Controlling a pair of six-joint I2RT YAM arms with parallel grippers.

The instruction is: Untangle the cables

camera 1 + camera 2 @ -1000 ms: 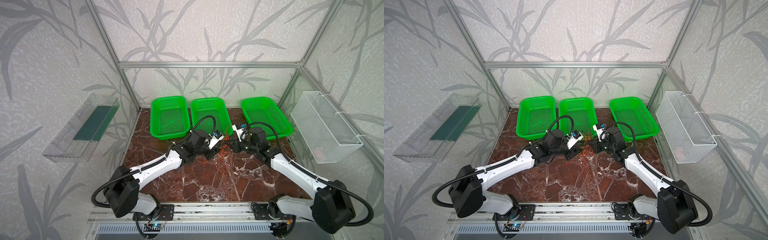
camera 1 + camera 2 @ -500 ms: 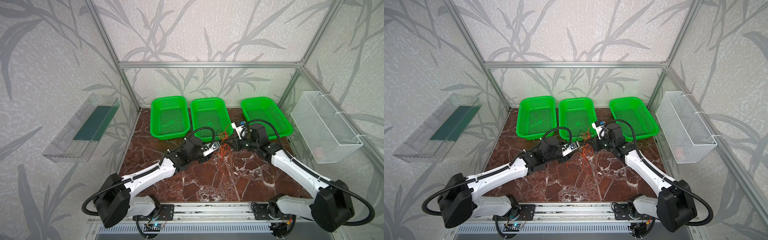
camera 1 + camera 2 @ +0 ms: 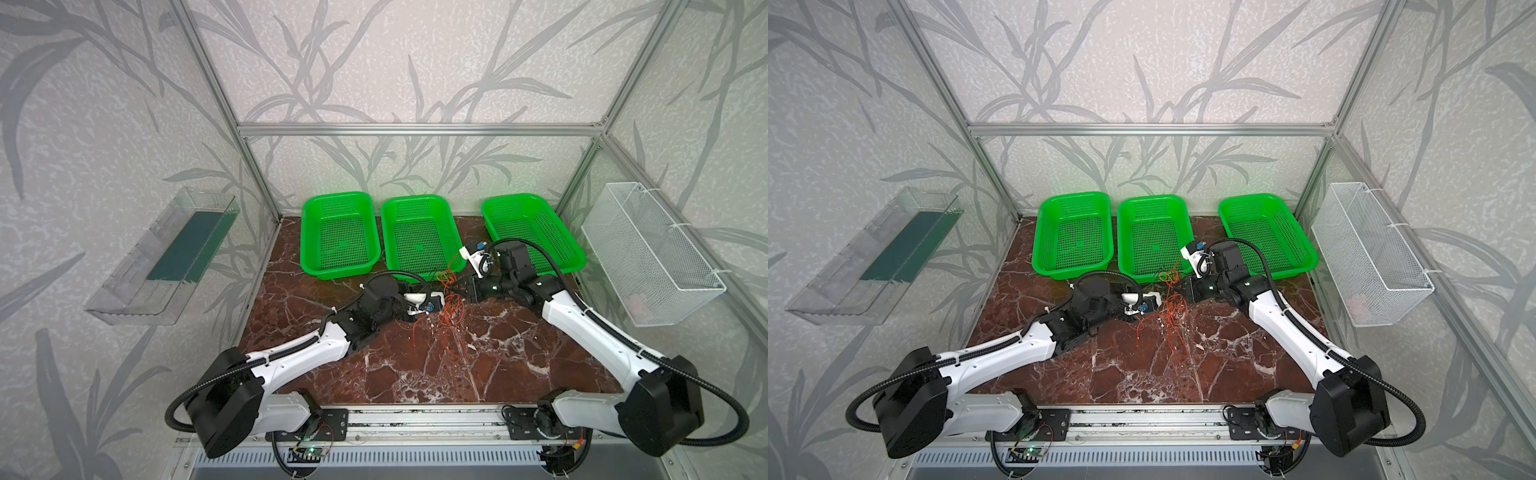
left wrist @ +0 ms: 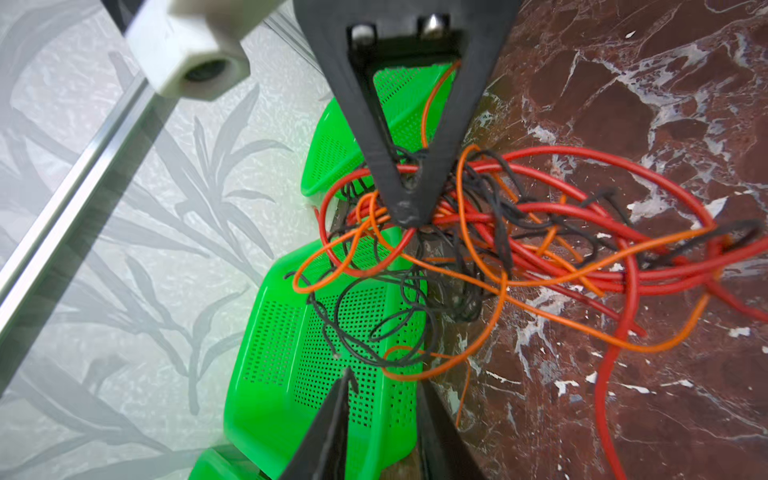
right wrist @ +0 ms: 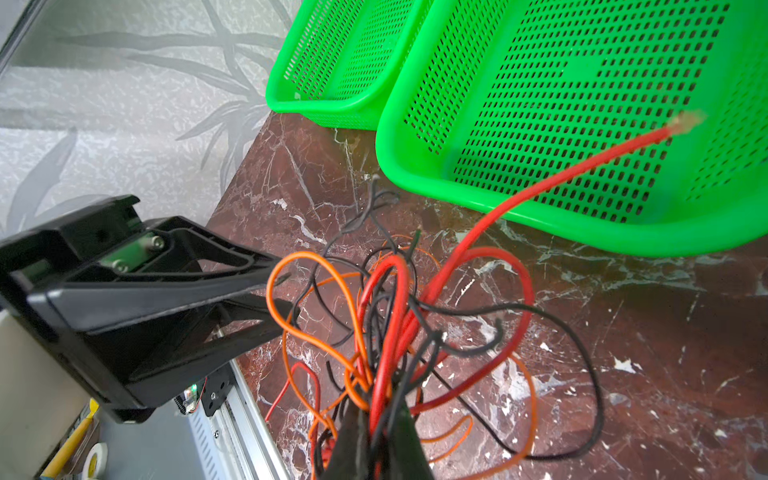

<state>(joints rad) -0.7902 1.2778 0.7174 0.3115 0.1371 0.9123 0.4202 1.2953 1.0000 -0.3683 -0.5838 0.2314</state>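
The cables (image 3: 451, 309) (image 3: 1173, 309) are a tangle of thin orange, red and black wires in front of the middle green basket, partly lifted, with loose ends trailing on the marble. My right gripper (image 5: 380, 419) (image 3: 460, 286) is shut on the knot (image 5: 386, 316); the left wrist view shows its tips (image 4: 409, 212) pinched together in the wires (image 4: 519, 232). My left gripper (image 4: 382, 382) (image 3: 440, 300) (image 5: 286, 291) sits just left of the tangle. It is open, with nothing between its fingers; an orange loop hangs by their tips.
Three empty green baskets (image 3: 338, 241) (image 3: 419, 245) (image 3: 528, 220) line the back of the marble tabletop (image 3: 415, 374). A white wire basket (image 3: 648, 253) hangs on the right wall and a clear tray (image 3: 166, 257) on the left wall.
My left arm has sunk lower and its gripper has dropped beside the tangle, jaws narrower than before. The right gripper keeps its hold and has hardly shifted.
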